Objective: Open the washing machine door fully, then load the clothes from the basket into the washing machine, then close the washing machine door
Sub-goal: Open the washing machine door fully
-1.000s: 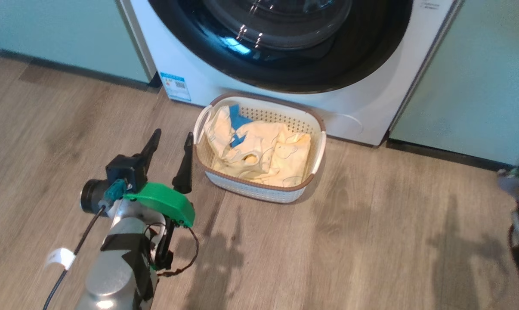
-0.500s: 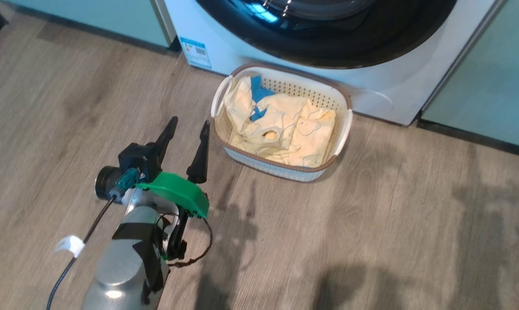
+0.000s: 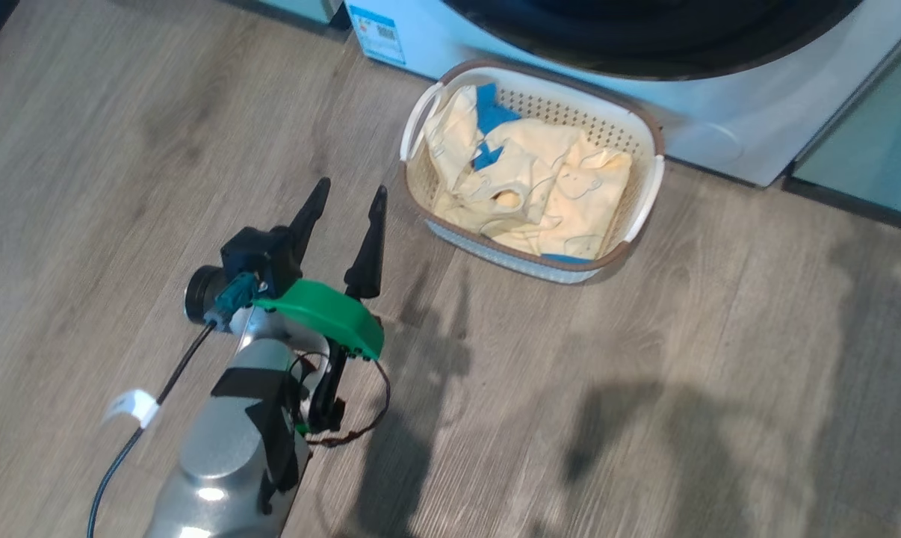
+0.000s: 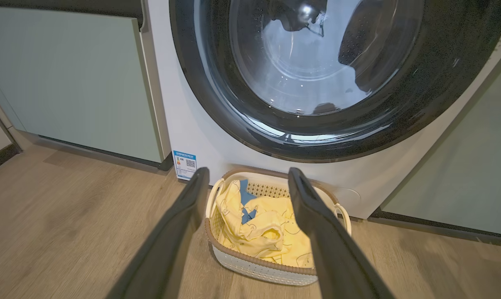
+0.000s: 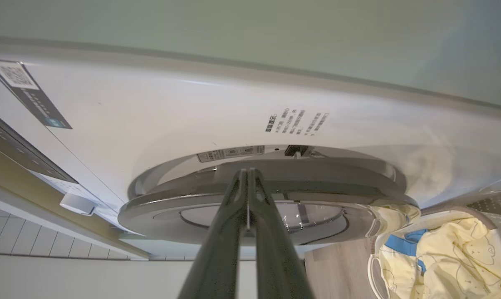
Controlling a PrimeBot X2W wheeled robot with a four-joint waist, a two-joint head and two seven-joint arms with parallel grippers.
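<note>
Head view: left gripper point(image 3: 352, 187) hangs spread wide over the floor point(image 3: 122, 149), just left of the basket point(image 3: 510, 255) holding the clothes point(image 3: 540, 179), at the foot of the washing machine point(image 3: 719, 142); right wrist view: right gripper point(image 5: 247, 171), jaws pressed together, points at the rim of the washing machine door point(image 5: 171, 207)

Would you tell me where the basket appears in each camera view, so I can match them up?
Head view: the basket sits upper centre-right.
Left wrist view: basket lower centre, between the fingers of the left gripper.
Right wrist view: basket in the bottom right corner, cut off.
Shared landmark: the white washing machine just behind it.
</note>
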